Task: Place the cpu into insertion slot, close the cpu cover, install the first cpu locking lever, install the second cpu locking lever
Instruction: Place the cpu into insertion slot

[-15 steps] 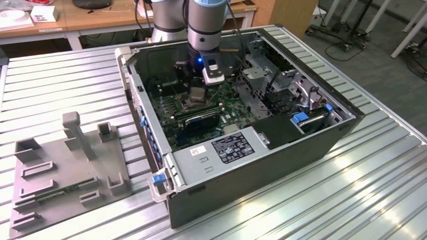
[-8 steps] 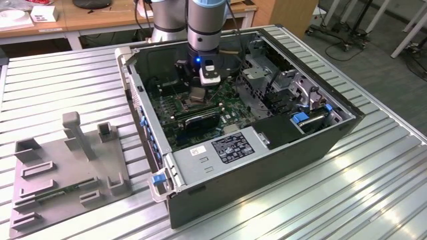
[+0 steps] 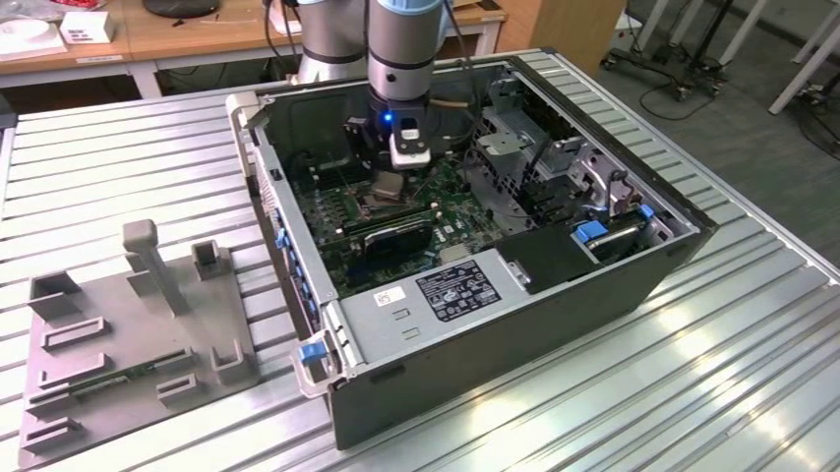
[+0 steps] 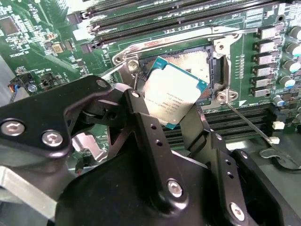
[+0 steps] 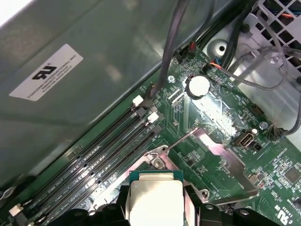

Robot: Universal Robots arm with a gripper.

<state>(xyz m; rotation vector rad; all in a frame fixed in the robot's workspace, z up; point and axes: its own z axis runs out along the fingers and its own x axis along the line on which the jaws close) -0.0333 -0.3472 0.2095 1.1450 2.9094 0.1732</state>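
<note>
The cpu hangs tilted over the insertion slot. It is pinched by two opposite edges between the black fingers of the gripper, which is narrowed onto it. The cpu cover stands swung open beside the socket. In the exterior view a grey fixture tray lies at eight o'clock of the open computer case, on the slatted table.

A grey fixture plate lies beside the open computer case.
</note>
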